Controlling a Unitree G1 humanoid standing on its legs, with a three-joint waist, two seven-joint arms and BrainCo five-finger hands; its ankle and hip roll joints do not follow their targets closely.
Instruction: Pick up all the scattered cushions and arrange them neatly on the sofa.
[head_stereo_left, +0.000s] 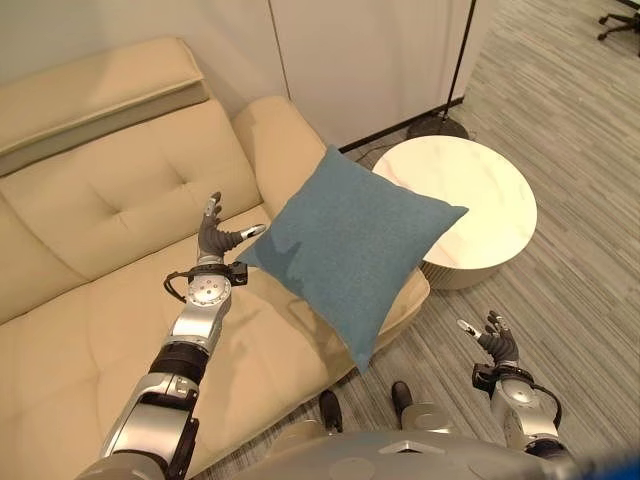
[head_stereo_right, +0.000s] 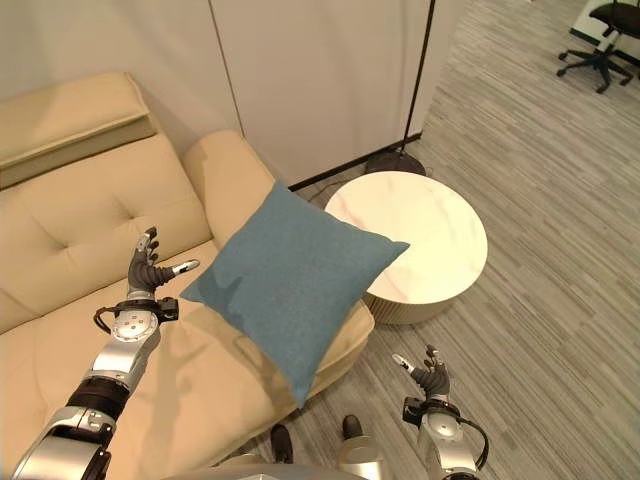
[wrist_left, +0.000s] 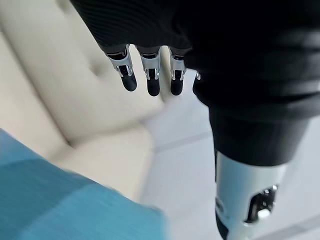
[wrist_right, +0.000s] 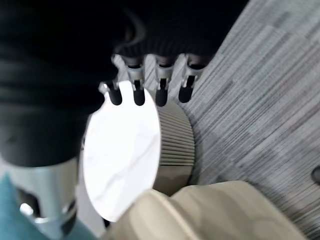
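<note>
blue cushion (head_stereo_left: 350, 250) unlabelled, on sofa (head_stereo_left: 100, 200) armrest

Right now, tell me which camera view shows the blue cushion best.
The left eye view: the whole blue cushion shows there, tilted over the sofa's front edge by the left robot hand. The right eye view shows it much the same. The left wrist view catches one part; the right wrist view a sliver.
</note>
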